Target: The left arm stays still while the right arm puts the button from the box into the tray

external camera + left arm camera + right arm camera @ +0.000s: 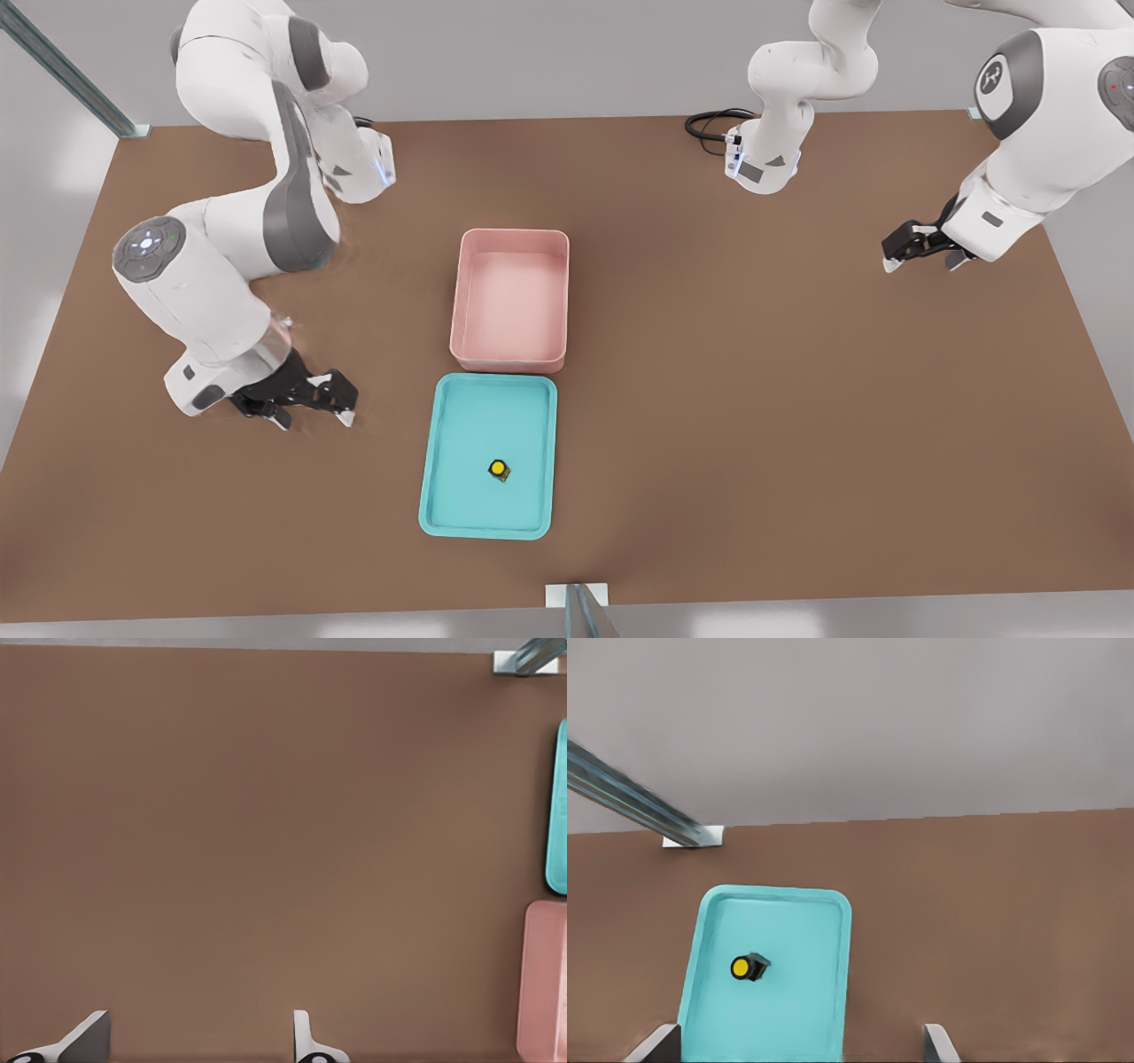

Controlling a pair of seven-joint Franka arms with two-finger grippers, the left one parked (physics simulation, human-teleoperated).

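The end effector (310,403) hangs spread and empty at the front view's lower left, over the brown surface (797,399). The button (499,469) lies in the teal tray (438,514), lower centre, below the pink box (509,359).

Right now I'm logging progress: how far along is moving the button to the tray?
Done: the button lies in the teal tray, and the pink box holds nothing. In hand: nothing; the right arm's end effector is open, off the tray toward the front view's left, above the table. Left: no step that shows.
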